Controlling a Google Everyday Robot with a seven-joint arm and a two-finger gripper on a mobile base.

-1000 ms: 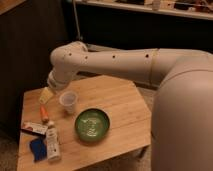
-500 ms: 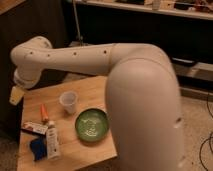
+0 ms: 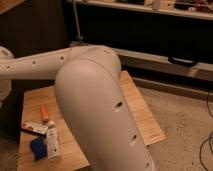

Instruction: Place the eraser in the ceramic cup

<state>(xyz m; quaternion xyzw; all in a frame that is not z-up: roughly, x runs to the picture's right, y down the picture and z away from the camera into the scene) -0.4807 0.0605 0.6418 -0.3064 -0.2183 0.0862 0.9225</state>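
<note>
The eraser (image 3: 34,128), a flat white block with red and dark markings, lies on the wooden table (image 3: 140,115) near its left front. The ceramic cup is hidden behind my arm. My white arm (image 3: 95,100) fills the middle of the view and reaches over the table to the left edge of the picture. My gripper is out of view past that left edge, and only the arm's wrist end (image 3: 4,75) shows there.
A white tube-like bottle (image 3: 51,142) lies next to the eraser, with a blue flat piece (image 3: 37,147) to its left. A small orange object (image 3: 44,112) lies behind them. A dark cabinet stands behind the table, and speckled floor lies to the right.
My arm has swung further left and closer to the camera. It now covers the cup and the green bowl, and the gripper has left the picture.
</note>
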